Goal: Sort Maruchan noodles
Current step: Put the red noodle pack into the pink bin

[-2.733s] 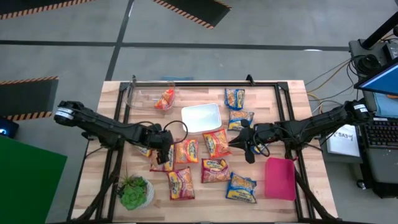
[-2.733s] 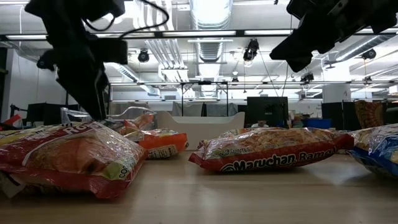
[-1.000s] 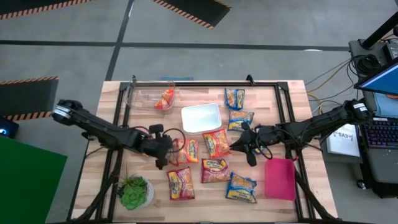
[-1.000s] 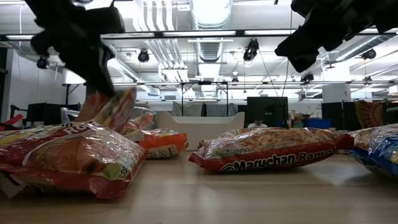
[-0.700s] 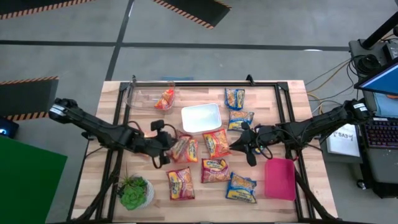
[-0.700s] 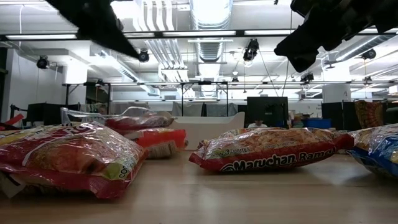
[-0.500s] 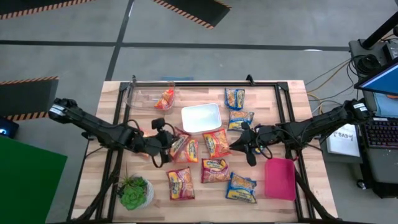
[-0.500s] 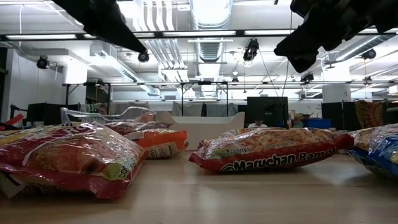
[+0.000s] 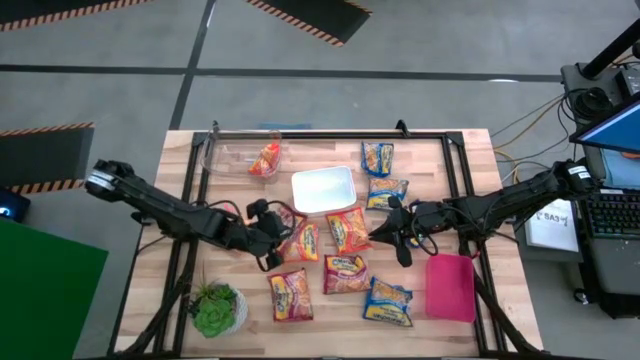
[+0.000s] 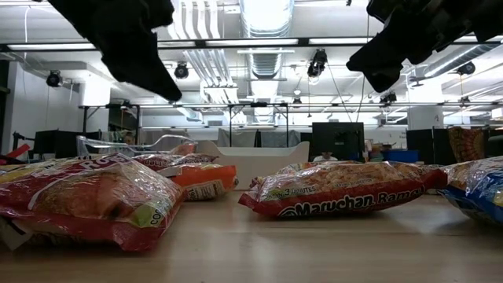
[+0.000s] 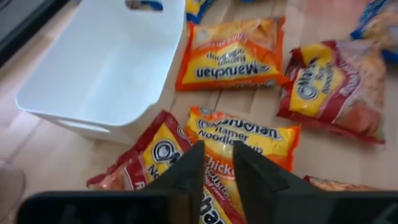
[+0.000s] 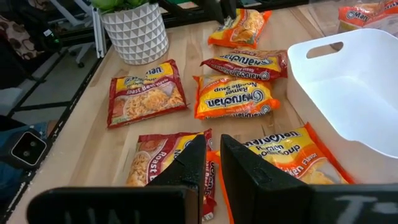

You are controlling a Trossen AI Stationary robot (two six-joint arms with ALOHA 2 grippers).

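Several Maruchan noodle packets lie flat across the table's middle and near part: orange (image 9: pixel 348 229), red-pink (image 9: pixel 291 294) and blue (image 9: pixel 388 301). One orange packet (image 9: pixel 265 158) lies in the clear bin (image 9: pixel 225 152). My left gripper (image 9: pixel 272 240) hovers open above a red-pink packet (image 11: pixel 152 158) that lies against an orange one (image 11: pixel 249 134) beside the white bin (image 11: pixel 106 62). Nothing is between its fingers (image 11: pixel 217 155). My right gripper (image 9: pixel 385 232) hangs shut over the packets at the middle right (image 12: pixel 212 152).
A pink bin (image 9: pixel 451 287) lies at the near right. A potted plant (image 9: pixel 215 308) stands at the near left corner. Two blue packets (image 9: pixel 377 157) lie at the far right of the white bin (image 9: pixel 323 189). Bare wood shows along the left edge.
A second ago a red-pink packet hung tilted below my left gripper. That packet has left the gripper and now lies by the orange packet beside the white bin. My left gripper has risen, moved slightly toward the table's right edge, and come part way down again. My right arm kept still.
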